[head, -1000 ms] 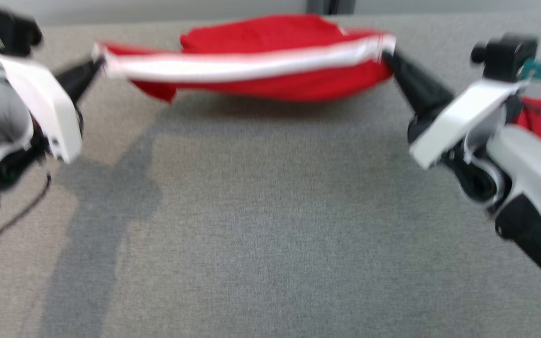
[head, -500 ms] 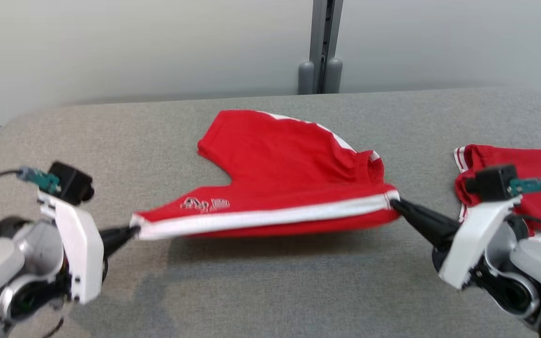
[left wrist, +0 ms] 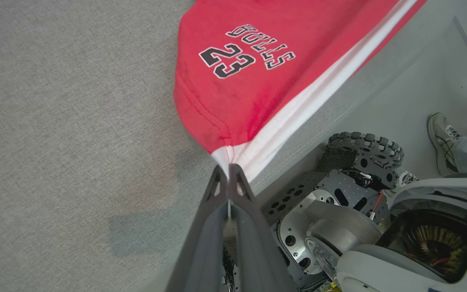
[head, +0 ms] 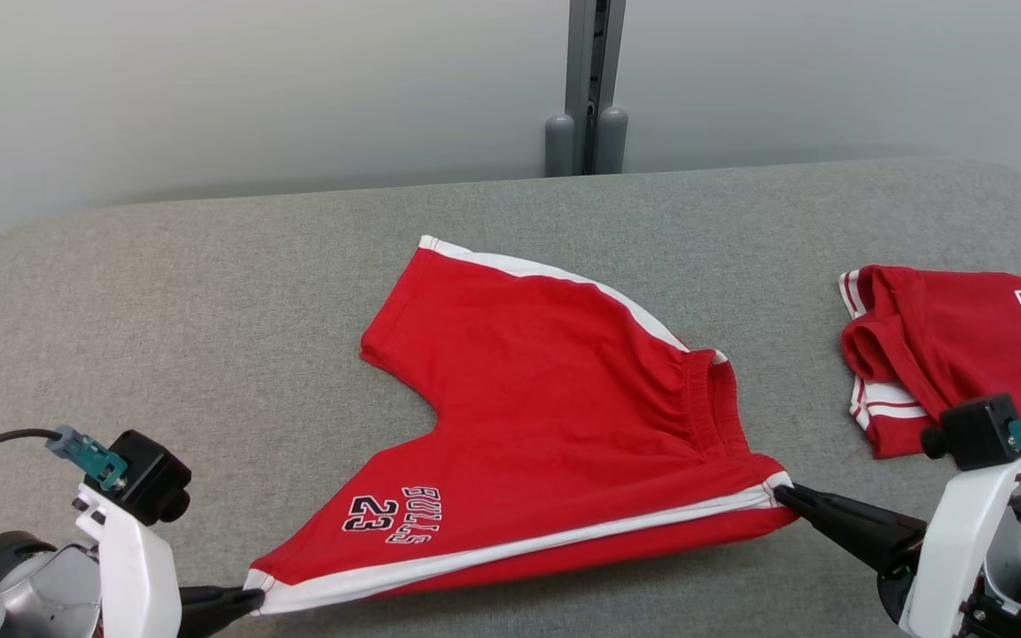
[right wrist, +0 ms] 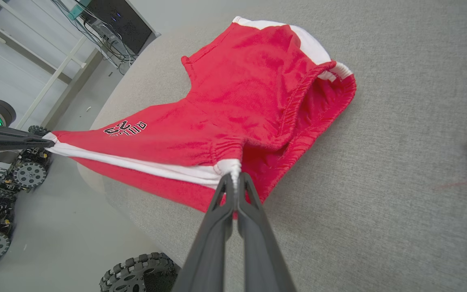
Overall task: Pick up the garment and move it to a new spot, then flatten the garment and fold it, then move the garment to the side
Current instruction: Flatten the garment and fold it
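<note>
We've got the red shorts [head: 555, 399] mid-table, far leg lying flat on the grey table [head: 209, 292] and waistband gaping open, its near end held up. The near side is pulled taut along its white stripe [head: 510, 554] btwn both grippers. The "BULLS 23" print [head: 391, 516] faces up on the near leg.

The left gripper [head: 253, 598] is at the lower left of the head view. Its fingers are pressed together on the hem corner where the stripe ends, pointing steeply down, tipped toward the right. The wrist sits low, and in the right wrist view it hangs just off the table's rounded near corner, over the floor. The right gripper [head: 785, 496] is at the lower right, fingers reaching up and left in the head view. Its tips are clamped tight on the waistband end of the same stripe, w/ the elastic bunched up just behind them. The near leg is drawn out to the table's near edge.

Room: bare cloth surface left of the shorts and beyond them, up to the far edge. That edge runs along a pale wall [head: 253, 89] w/ a grey post [head: 595, 80]. On the right a 2nd red garment [head: 945, 346] w/ white trim lies apart from the shorts, close by the right wrist. Below the near edge we see the robot's base wheel [left wrist: 365, 148] and a person's shoe [left wrist: 440, 134] on the floor.
</note>
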### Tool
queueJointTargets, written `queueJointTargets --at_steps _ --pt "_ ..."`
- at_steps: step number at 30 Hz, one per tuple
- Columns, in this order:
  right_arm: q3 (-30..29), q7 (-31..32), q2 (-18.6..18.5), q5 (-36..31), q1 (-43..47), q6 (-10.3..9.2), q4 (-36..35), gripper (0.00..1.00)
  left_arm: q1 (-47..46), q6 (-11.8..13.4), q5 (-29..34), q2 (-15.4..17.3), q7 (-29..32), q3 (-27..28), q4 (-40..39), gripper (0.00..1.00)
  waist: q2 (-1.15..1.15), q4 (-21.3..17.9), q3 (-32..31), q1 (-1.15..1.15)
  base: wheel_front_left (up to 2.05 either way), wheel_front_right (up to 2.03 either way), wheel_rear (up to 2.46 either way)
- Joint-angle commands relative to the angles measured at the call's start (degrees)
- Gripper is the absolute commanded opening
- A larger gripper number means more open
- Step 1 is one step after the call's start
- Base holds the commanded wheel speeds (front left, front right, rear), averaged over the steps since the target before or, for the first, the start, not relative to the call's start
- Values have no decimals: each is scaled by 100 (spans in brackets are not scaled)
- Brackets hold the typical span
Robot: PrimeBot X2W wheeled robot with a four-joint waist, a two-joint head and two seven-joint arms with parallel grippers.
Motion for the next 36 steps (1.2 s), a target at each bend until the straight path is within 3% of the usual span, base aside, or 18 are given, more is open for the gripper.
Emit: queueJointTargets --at_steps 1,7,17,28,36 --pt "-87 72 -104 10 106 0 -107 0 83 51 -45 100 32 21 -72 0 0 -22 15 0 0 0 0" --pt "-401 243 -111 -150 96 0 -316 0 -194 37 -123 171 166 164 -153 0 0 -86 195 0 0 0 0" --pt "-1021 586 396 -353 -295 0 -228 0 -945 -225 -151 -48 532 550 514 0 0 -298 907 0 0 0 0" --pt "-1726 270 1445 -819 -587 0 180 0 -2292 -618 170 -822 986 971 1929 0 0 -703 1786 0 0 0 0" --pt "-2167 -362 1962 -1289 -467 0 116 0 -3113 -744 412 -1118 1208 1164 2535 0 0 -1032 2240 0 0 0 0"
